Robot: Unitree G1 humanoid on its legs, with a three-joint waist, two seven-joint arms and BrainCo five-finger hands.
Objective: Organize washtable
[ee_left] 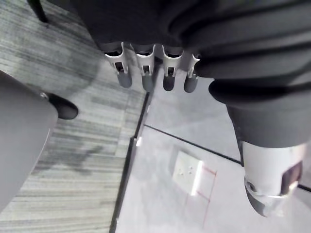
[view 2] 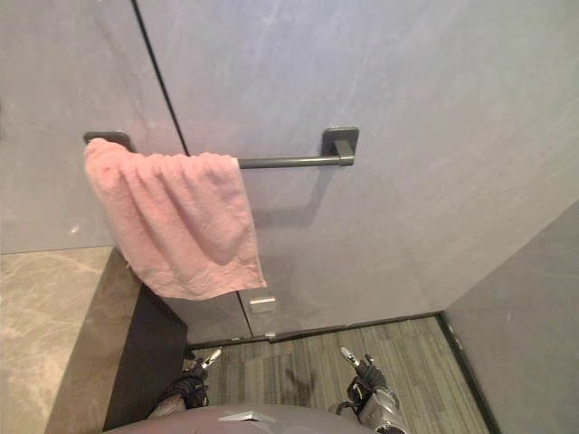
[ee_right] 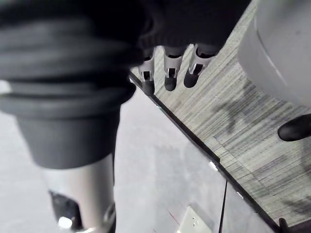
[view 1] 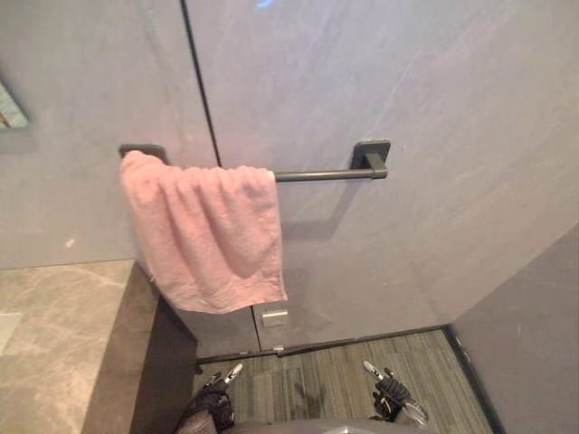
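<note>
Left hand and right hand hang well below towel.

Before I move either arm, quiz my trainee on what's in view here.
1. True or false: the pink towel covers the whole towel bar.
2. The left hand and right hand are: A) both open, holding nothing; B) both shut on the towel; C) one gripping the bar.
3. What surface lies on the robot's left, below the towel's left edge?

Key: 1. False: the bar's right part is bare. 2. A. 3. The stone counter.
</note>
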